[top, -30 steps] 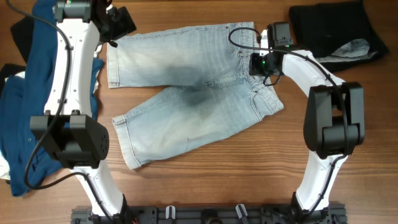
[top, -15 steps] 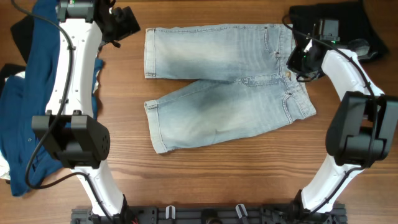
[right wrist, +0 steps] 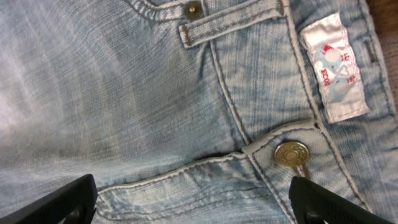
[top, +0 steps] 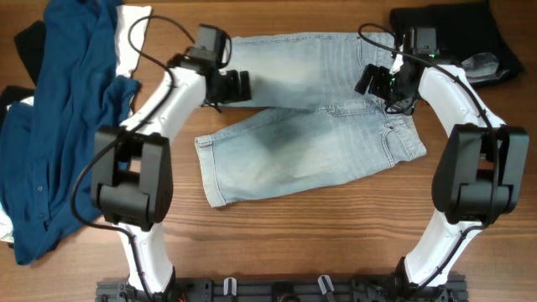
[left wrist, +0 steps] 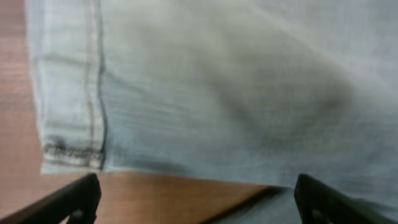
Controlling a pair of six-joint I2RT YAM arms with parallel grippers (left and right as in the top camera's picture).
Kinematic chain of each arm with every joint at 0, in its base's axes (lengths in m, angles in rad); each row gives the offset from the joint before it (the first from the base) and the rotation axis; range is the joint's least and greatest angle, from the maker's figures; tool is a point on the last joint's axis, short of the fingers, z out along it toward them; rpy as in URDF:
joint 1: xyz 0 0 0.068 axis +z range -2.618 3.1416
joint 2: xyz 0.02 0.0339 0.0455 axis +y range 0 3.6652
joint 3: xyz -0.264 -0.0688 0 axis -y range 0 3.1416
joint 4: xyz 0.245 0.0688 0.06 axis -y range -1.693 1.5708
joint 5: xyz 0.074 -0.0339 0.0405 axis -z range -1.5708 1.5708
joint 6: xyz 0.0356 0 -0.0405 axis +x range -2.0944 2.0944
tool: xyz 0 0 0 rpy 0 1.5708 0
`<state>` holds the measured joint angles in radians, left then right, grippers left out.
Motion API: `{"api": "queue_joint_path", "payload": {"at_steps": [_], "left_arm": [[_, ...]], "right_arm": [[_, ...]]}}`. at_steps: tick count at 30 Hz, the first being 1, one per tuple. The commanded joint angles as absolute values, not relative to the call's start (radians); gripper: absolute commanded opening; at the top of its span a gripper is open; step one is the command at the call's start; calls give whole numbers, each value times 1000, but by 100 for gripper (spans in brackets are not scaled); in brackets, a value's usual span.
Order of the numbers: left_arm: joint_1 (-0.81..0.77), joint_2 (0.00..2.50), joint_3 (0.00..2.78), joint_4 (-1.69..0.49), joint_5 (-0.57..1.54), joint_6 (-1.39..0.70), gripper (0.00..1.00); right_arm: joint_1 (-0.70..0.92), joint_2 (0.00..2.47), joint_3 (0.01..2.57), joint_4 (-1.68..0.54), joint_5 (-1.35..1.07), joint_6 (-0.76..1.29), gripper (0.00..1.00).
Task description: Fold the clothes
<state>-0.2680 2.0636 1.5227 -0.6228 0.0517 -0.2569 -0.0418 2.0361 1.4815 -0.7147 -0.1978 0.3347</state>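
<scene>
Both tools stand released, jaws spread wide with nothing between them. The left tool [top: 237,86], which a second ago hung clear of the jeans [top: 310,126] beyond their leg ends, has swung in over the hem [left wrist: 68,93] of the upper leg. The right tool [top: 375,81] hovers above the waistband, close to the brass button [right wrist: 291,153] and white label [right wrist: 333,65]. Over that second the jeans slid waistband-first across the worktop [top: 336,243]. They now lie flat and unfolded, legs splayed apart from the crotch. With one tool at each end of the same leg, the repositioning looks finished and the left tool seems to be heading on to the lower leg's hem. A dark blue shirt [top: 59,126] lies well beyond the jeans' hems, and a black garment [top: 445,33] lies just past their waistband.
</scene>
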Motion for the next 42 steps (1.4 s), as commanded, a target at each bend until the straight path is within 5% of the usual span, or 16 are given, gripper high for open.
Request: {"api": "queue_joint_path", "payload": {"at_steps": [1,15,23,28,31,34,39,42], "left_arm": [[-273,2065,1415,-457,-11,-81,100],[-97,2184,1361,-264,48,195,100],[-147,1907,1565,-1013,154,-61,100],[-151,1913,1395,-983,159,-61,100],[-151,1913,1270,-848,167,-61,86],[-151,1913,1197,-739,168,-76,48],[-150,1913,1089,-627,162,-103,5],[-114,1913,1088,-537,58,-102,4]], "right_arm": [[-42,2029,1495,-719,-219,289,100],[-42,2029,1495,-715,-219,264,100],[-42,2029,1495,-697,-219,262,100],[-42,2029,1495,-697,-219,262,100],[-42,2029,1495,-698,-220,263,100],[-42,2029,1495,-701,-220,263,100],[-42,2029,1495,-712,-219,263,99],[-42,2029,1495,-725,-218,262,98]]}}
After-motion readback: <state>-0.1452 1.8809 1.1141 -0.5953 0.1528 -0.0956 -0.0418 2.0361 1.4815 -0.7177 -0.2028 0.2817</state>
